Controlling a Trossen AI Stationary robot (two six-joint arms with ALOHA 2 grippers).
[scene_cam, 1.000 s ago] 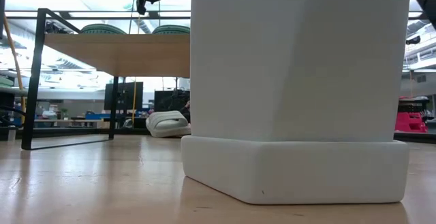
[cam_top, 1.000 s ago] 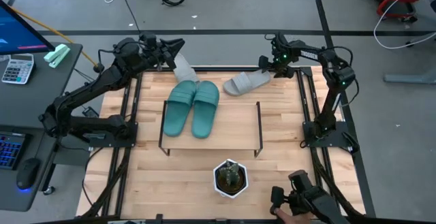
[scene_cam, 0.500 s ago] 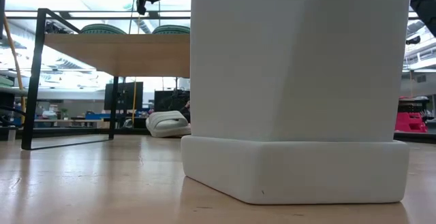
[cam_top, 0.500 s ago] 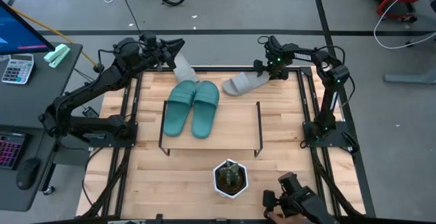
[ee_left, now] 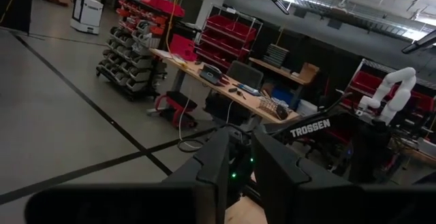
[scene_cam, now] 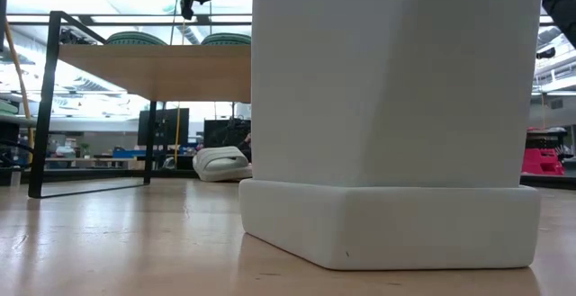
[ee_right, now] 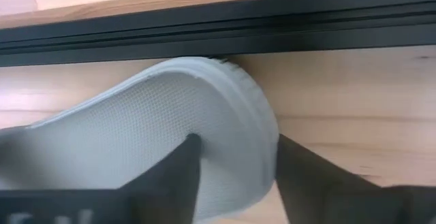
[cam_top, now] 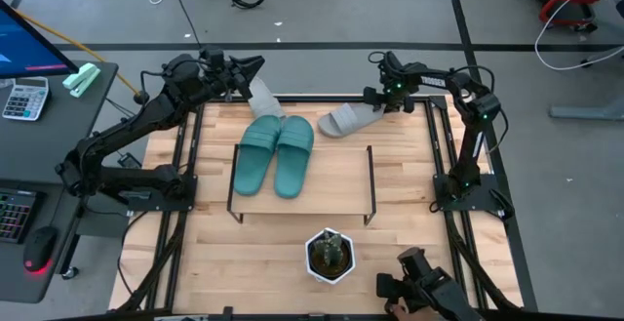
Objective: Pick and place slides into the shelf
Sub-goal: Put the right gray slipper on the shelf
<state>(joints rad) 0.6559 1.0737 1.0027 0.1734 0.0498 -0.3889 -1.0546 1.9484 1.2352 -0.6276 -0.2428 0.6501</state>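
— Where do we have the slides?
— Our teal pair (cam_top: 276, 151) lies on the shelf (cam_top: 341, 180). One grey slide (cam_top: 352, 119) sits on the table's far side; our right gripper (cam_top: 382, 98) pinches its heel edge.
— The left?
— Our left gripper (cam_top: 249, 77) is empty; the other grey slide (cam_top: 263, 100) lies at the table's far edge, behind the teal pair.
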